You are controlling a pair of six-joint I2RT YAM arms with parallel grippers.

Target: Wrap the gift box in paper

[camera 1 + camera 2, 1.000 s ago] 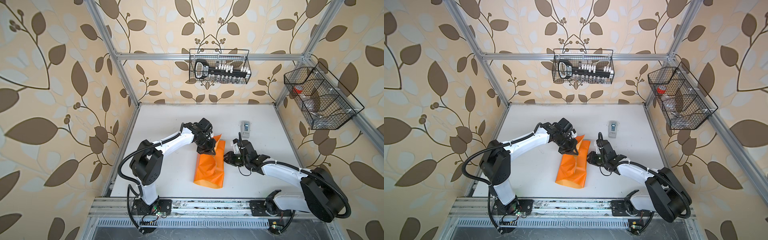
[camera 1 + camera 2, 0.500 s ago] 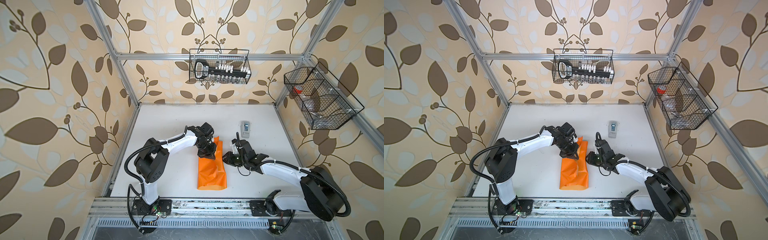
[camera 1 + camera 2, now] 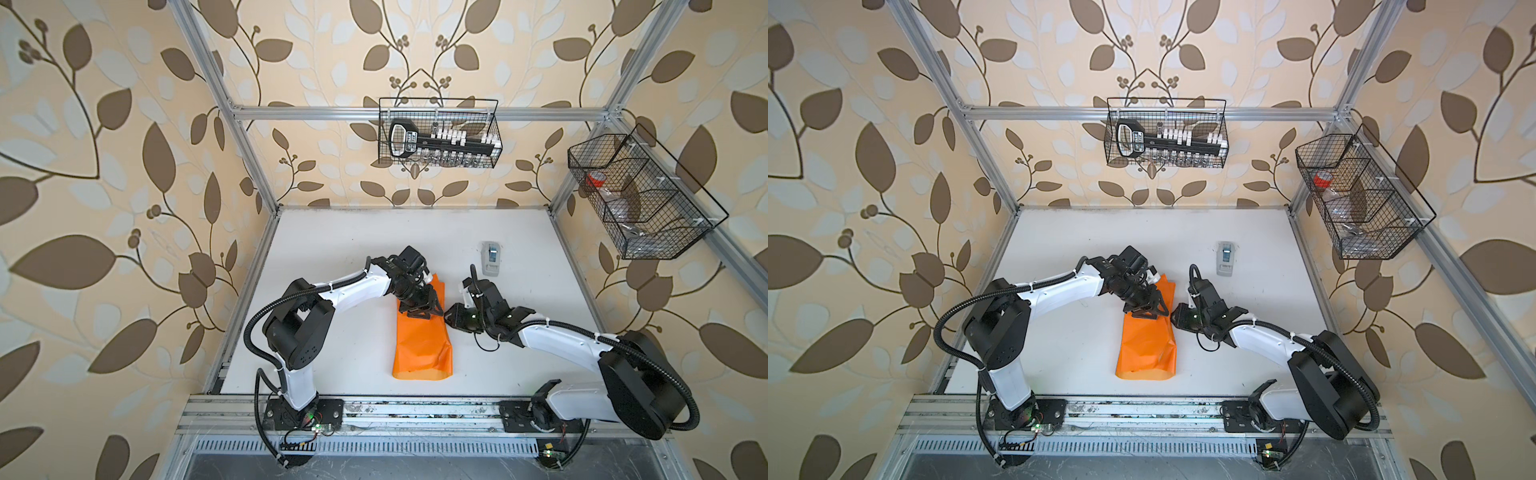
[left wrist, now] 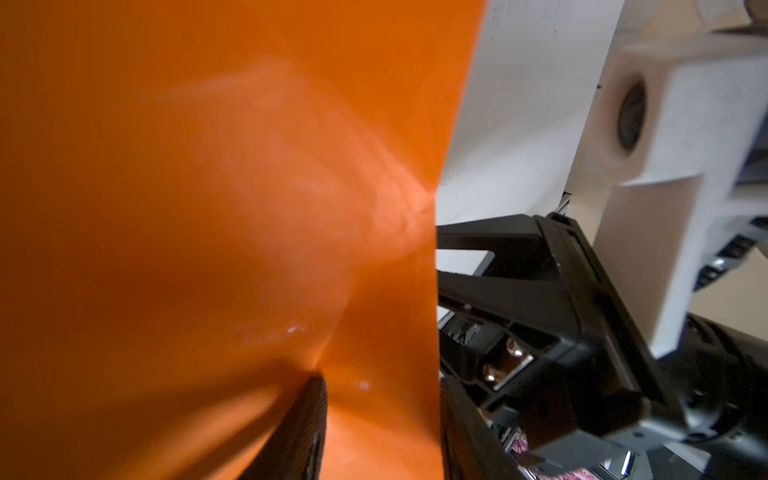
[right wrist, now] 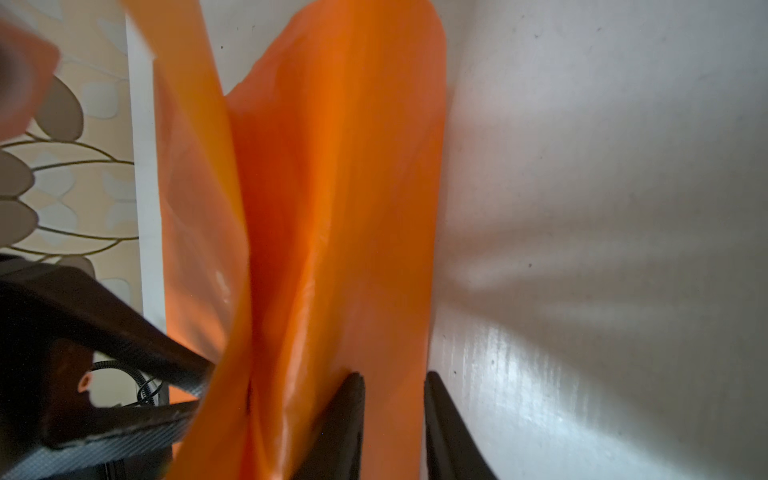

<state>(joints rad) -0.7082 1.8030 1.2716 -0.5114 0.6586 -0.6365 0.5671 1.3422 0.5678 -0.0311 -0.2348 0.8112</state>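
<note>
the left gripper [image 3: 422, 313] hangs over the far end of the paper [image 3: 422, 349], jaws part open and holding nothing. the left wrist view adds what the top views cannot: one of its fingers [image 4: 306, 415] pokes down into the sheet and dents it, so i judge it is there to press a fold flat.

the paper lies in the middle of the table [image 3: 332, 257] between the two arms, folded into a long strip that runs from the grippers toward the table's near side. the gift box is not to be seen in any view. my guess is that it sits under the strip's far end, below the left gripper.

the right gripper [image 3: 449, 321] meets the strip's right edge, just beside the left one. in the right wrist view its jaws stand a little apart with a band of the paper's edge between them. whether they truly pinch it i cannot tell. likely it is there to anchor that edge while the other side is worked. that same view shows one leaf of the paper [image 5: 195, 187] standing up off the rest, which looks flat from above.

further right and back, a tape dispenser [image 3: 490, 259] sits well apart.
</note>
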